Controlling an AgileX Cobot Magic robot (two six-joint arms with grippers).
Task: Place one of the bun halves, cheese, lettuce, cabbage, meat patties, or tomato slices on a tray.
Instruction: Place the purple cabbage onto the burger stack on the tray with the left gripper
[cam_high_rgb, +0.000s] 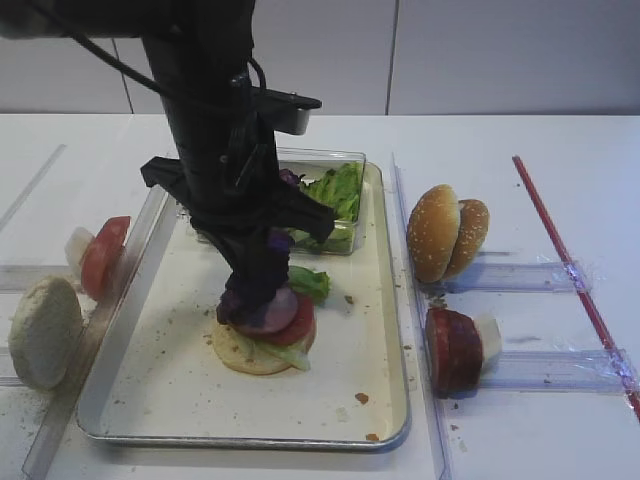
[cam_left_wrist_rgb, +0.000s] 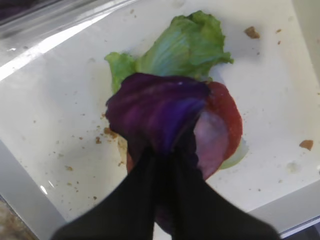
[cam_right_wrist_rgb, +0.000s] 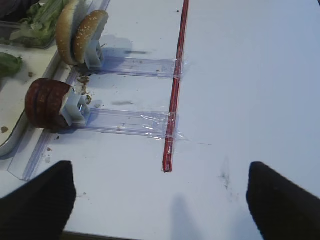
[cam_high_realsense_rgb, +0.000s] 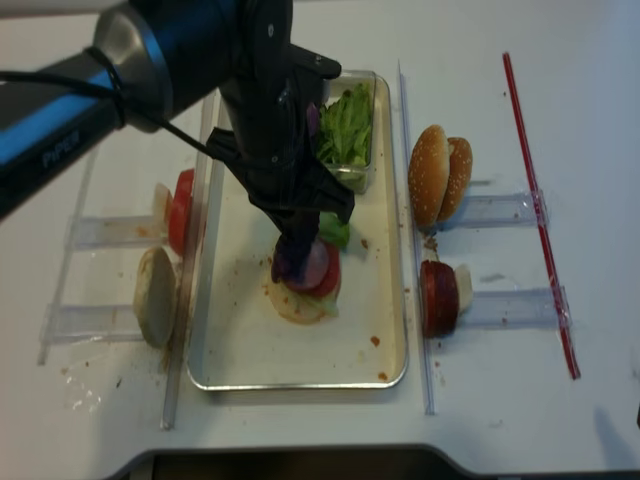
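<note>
My left gripper (cam_left_wrist_rgb: 167, 150) is shut on a dark purple cabbage leaf (cam_left_wrist_rgb: 160, 107) and hangs just over a stack on the cream tray (cam_high_rgb: 370, 400). The stack is a pale bun half (cam_high_rgb: 245, 355), lettuce (cam_left_wrist_rgb: 185, 45), a tomato slice (cam_left_wrist_rgb: 230, 117) and a pinkish meat patty (cam_left_wrist_rgb: 210, 140). In the high view the left gripper (cam_high_rgb: 255, 285) points straight down at it, and the leaf hides whether it touches the patty. My right gripper (cam_right_wrist_rgb: 160, 205) is open over bare table, right of the racks, with nothing between its fingers (cam_right_wrist_rgb: 37, 200).
A clear box of lettuce (cam_high_rgb: 335, 195) stands at the tray's far end. Right of the tray, racks hold sesame bun halves (cam_high_rgb: 445, 232) and dark meat patties (cam_high_rgb: 455, 350). Left racks hold tomato slices (cam_high_rgb: 103, 257) and a pale bun half (cam_high_rgb: 43, 330). A red strip (cam_high_rgb: 575, 280) runs along the right.
</note>
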